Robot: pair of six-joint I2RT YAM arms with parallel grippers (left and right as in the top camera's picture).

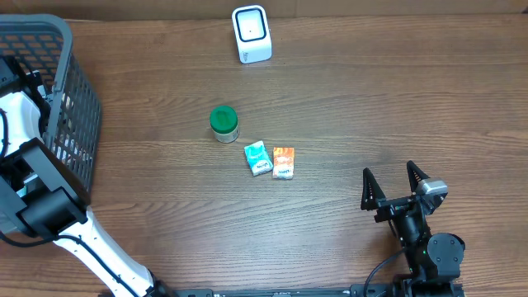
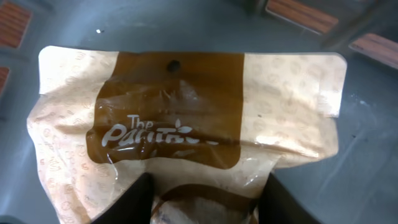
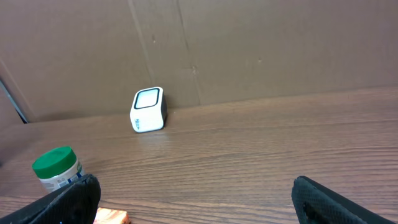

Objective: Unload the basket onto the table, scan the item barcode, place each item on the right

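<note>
A: What can be read on the bag?

B: On its brown middle part, white script is printed. The word "The" is read clearly. Under it, a larger word is begun with "Pa". Its other letters are bent by creases in the glossy film and cannot be made out with certainty.

A: Is any print read elsewhere?

B: No. Printing is seen on the teal packet and the orange packet on the surface, and on the label of the green-lidded jar, but it is too small to be read. On the white scanner, no letters can be told.
</note>
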